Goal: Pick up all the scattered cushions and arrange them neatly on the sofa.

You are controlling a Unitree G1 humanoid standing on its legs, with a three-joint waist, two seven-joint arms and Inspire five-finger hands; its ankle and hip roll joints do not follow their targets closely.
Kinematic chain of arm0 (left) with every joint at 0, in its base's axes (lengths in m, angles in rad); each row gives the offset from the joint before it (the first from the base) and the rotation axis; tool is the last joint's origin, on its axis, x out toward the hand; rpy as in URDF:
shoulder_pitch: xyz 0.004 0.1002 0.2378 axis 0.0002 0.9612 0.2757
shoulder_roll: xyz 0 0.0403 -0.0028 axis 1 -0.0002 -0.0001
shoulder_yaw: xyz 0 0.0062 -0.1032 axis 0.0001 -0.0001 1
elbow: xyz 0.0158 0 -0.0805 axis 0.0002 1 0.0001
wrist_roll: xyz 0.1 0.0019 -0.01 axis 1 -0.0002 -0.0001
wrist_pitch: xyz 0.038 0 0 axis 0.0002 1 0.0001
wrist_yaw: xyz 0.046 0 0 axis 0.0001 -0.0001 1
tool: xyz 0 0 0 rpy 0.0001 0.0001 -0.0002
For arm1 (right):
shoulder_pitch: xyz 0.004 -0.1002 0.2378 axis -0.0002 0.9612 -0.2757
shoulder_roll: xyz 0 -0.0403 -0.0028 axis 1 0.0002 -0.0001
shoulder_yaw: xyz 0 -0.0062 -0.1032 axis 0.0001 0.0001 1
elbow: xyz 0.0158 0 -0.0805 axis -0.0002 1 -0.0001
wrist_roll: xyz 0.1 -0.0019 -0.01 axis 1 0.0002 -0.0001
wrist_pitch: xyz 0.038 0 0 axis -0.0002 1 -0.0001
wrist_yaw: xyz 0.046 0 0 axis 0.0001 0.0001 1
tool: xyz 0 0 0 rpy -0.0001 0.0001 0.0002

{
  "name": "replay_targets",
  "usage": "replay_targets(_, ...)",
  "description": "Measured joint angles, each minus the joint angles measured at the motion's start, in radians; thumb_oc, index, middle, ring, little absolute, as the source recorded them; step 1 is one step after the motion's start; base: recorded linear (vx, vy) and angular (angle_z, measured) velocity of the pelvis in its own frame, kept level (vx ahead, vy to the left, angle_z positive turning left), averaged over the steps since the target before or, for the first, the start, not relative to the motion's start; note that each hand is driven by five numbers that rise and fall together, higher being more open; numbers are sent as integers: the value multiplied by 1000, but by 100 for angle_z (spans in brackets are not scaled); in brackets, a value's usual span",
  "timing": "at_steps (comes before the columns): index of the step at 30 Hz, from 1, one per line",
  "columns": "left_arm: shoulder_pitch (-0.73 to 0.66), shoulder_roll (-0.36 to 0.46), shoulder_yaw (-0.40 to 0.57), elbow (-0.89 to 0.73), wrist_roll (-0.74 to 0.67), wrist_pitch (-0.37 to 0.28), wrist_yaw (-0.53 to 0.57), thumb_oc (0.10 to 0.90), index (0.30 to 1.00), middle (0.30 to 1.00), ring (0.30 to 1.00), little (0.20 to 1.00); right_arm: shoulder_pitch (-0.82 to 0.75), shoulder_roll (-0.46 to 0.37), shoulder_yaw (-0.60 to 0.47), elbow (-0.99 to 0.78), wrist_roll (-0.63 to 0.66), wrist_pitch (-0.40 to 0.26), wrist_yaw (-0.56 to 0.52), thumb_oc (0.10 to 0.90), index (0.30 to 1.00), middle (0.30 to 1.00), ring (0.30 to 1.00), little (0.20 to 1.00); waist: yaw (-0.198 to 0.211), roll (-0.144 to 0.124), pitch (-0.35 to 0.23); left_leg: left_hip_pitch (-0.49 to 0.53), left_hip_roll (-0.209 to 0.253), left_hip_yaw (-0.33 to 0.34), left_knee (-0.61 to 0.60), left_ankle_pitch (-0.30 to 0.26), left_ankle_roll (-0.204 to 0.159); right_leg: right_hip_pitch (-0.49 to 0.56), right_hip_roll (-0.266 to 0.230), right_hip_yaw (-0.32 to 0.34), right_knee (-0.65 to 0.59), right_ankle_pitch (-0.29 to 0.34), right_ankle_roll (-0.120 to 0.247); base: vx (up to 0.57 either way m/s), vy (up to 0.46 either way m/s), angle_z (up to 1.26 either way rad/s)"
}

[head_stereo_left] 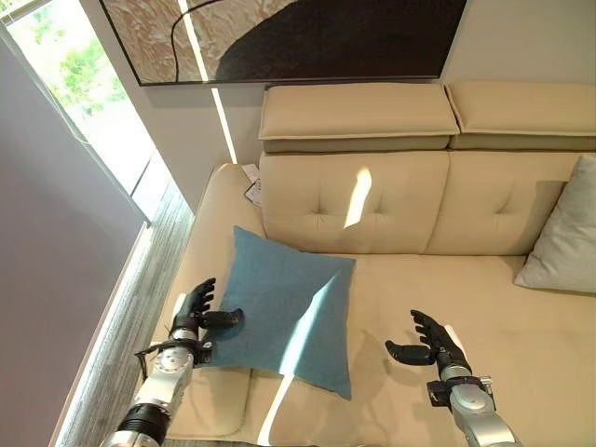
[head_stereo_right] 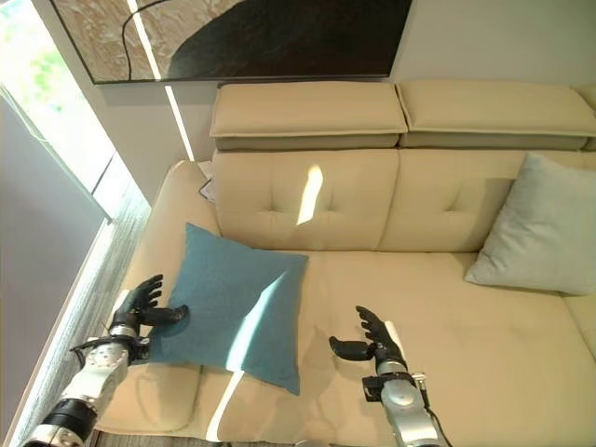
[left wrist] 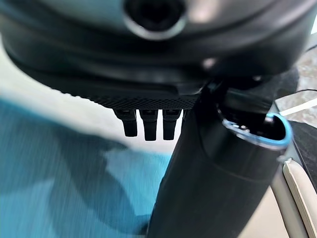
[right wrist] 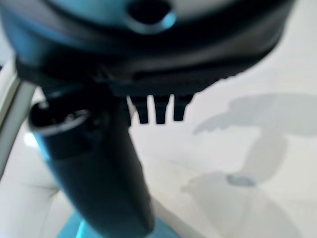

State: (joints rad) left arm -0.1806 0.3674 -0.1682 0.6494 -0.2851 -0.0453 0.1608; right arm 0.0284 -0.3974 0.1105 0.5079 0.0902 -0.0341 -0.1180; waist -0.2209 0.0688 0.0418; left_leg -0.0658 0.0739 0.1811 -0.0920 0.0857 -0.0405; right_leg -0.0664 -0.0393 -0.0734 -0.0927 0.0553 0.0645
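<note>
I have the blue cushion [head_stereo_left: 284, 312] lying flat on the sofa [head_stereo_left: 484, 321] seat at lower centre of the frame, with my left hand [head_stereo_left: 197, 315] spread open at its left edge, thumb hovering over the fabric, and my right hand [head_stereo_left: 430, 342] open and empty over bare seat to the right. A grey cushion [head_stereo_left: 568, 233] leans at the right edge. I worry a one-sided grab will fold the soft cushion or drag it off the front edge.
</note>
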Motion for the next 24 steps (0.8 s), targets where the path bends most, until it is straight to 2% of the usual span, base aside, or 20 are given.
replay_targets(3,0,-14,-22,7,-23,0,7,800,900,900,900,900,2,2,1,0,2,0,-3,800,900,900,900,900,-17,3,-2,0,0,0,1,-1,1,-2,0,1,0,0,0,-1,-9,-1)
replay_targets(7,3,-49,-30,20,-65,-1,30,800,900,900,900,900,4,12,18,-1,3,1,-24,800,900,900,900,900,-14,30,-20,-8,-3,9,2,-6,4,-15,-2,15,0,1,-1,-1,-11,-8)
replay_targets(12,17,-48,-53,20,-63,-2,30,800,900,900,900,900,8,18,35,-1,11,1,-30,800,900,900,900,900,-13,45,-29,-8,-2,12,2,-6,3,-15,-1,19,0,-1,1,0,0,0)
replay_targets(18,28,-51,-62,19,-64,-4,30,800,900,900,900,900,-1,32,37,18,77,-1,-41,800,900,900,900,900,-11,61,-27,-8,-3,19,2,-6,4,-15,-2,21,-1,-3,3,0,0,0)
replay_targets(22,46,-58,-62,17,-66,-19,27,800,900,900,900,900,-29,55,36,96,120,2,-45,800,900,900,900,900,-10,85,-22,-9,-3,18,1,-7,4,-17,-2,21,-3,-3,3,-4,3,-1)
replay_targets(24,53,-70,-66,16,-67,-21,20,800,900,900,900,900,-44,60,38,137,144,4,-47,800,900,900,900,900,-10,109,-18,-14,-4,17,1,-8,6,-21,-3,21,-6,-3,4,0,0,0)
